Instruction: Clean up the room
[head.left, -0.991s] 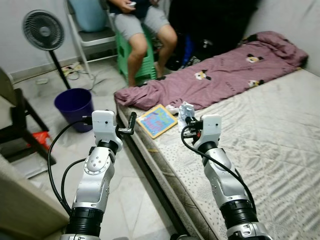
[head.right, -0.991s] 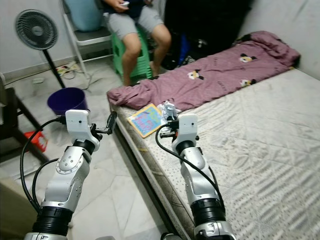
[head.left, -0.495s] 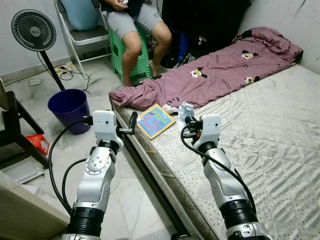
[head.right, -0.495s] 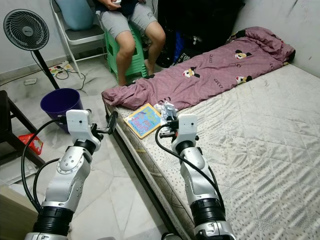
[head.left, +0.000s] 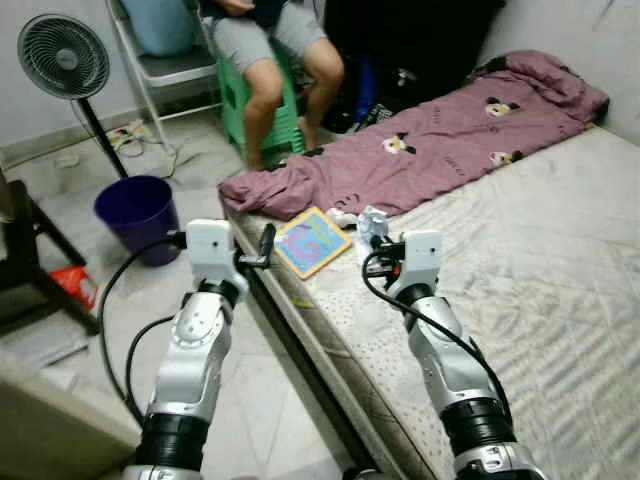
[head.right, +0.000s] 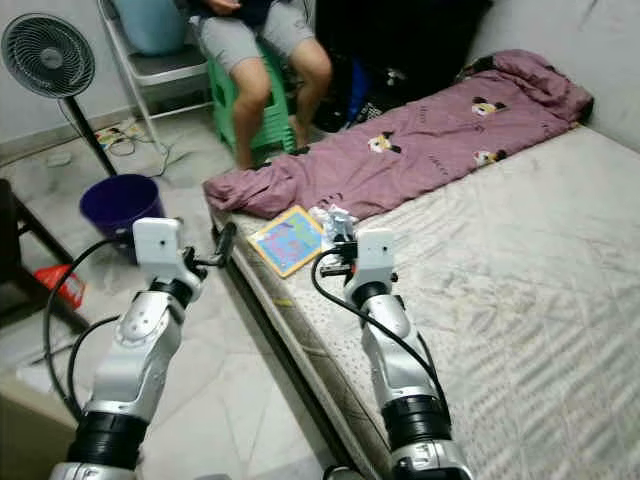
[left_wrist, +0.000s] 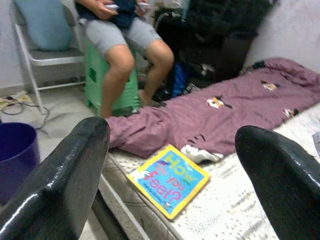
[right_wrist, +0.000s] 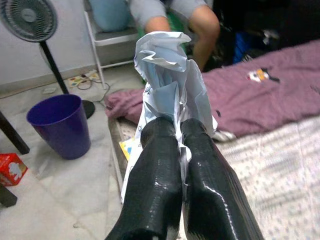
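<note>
White crumpled paper (right_wrist: 167, 75) is pinched between the right gripper (right_wrist: 180, 135) fingers, sticking out past the tips; gripper is held above the mattress (head.left: 560, 270) near its edge. Left gripper (left_wrist: 175, 145) is spread wide, nothing in it, hovering over the floor just off the bed edge, pointing toward the picture book (head.left: 313, 241).

Versus 0.5 s ago: both arms hold the same pose, paper still clamped. Camera has shifted slightly; the scene layout is unchanged.

Around: book lies flat on the mattress corner, just beside the maroon blanket (head.left: 430, 150). Purple bin (head.left: 138, 212) stands on the floor, well apart from the paper, left of the left arm. Standing fan (head.left: 62, 60) behind the bin. Person's legs (head.left: 290, 90) on a green stool (head.left: 250, 110) beyond the bed corner. Red box (head.left: 75, 285) on the floor by a dark chair leg.
</note>
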